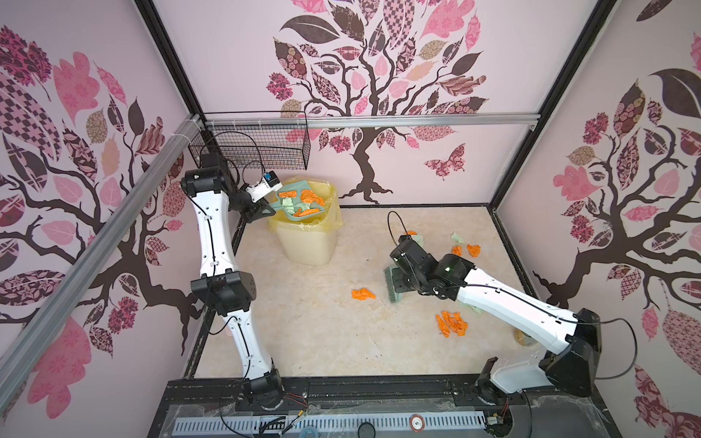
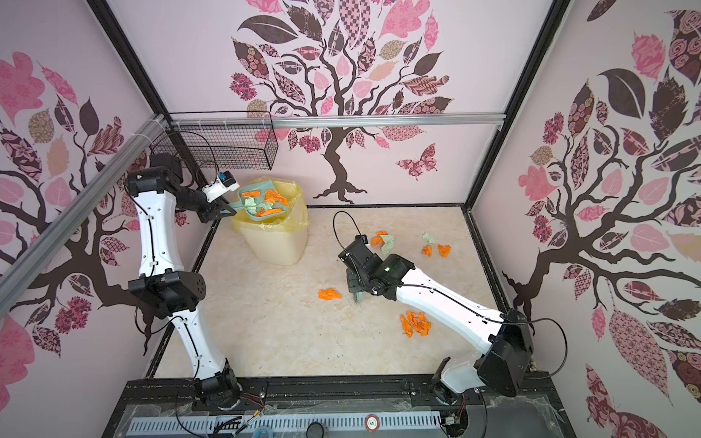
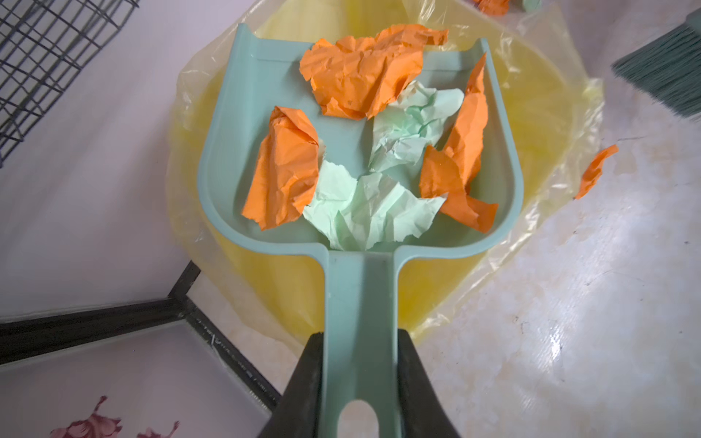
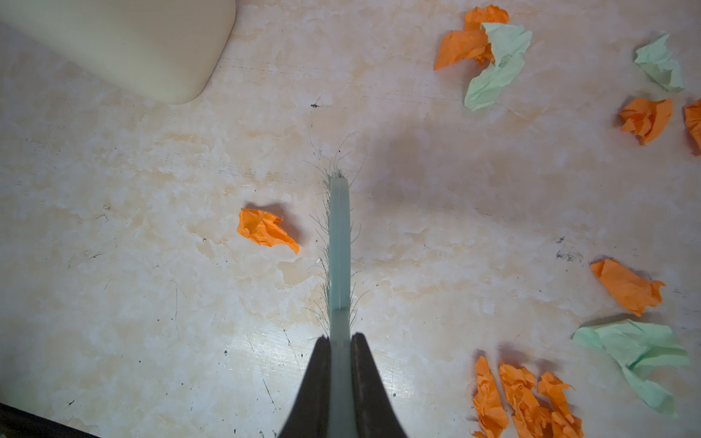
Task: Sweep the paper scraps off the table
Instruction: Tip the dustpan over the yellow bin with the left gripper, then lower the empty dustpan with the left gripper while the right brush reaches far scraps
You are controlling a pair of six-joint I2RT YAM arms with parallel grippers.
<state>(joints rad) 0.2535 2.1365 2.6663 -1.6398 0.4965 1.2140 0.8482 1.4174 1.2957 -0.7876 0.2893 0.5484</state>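
My left gripper point(image 3: 360, 333) is shut on the handle of a teal dustpan point(image 3: 227, 113), held above a yellow-lined bin point(image 1: 303, 246). Several orange and mint paper scraps point(image 3: 360, 72) lie in the pan. My right gripper point(image 4: 340, 337) is shut on a teal brush point(image 4: 338, 235), which is held with its bristles above the table point(image 1: 303, 333). One orange scrap point(image 1: 363, 294) lies just left of the brush. An orange cluster point(image 1: 451, 323) lies nearer the front, by the right arm. More orange and green scraps point(image 1: 473, 249) are scattered behind the right gripper.
The bin stands at the table's back left corner. A black wire basket point(image 1: 254, 146) hangs on the wall above it. Black frame rails point(image 1: 508, 242) border the table. A small round object point(image 1: 525, 337) sits under the right arm.
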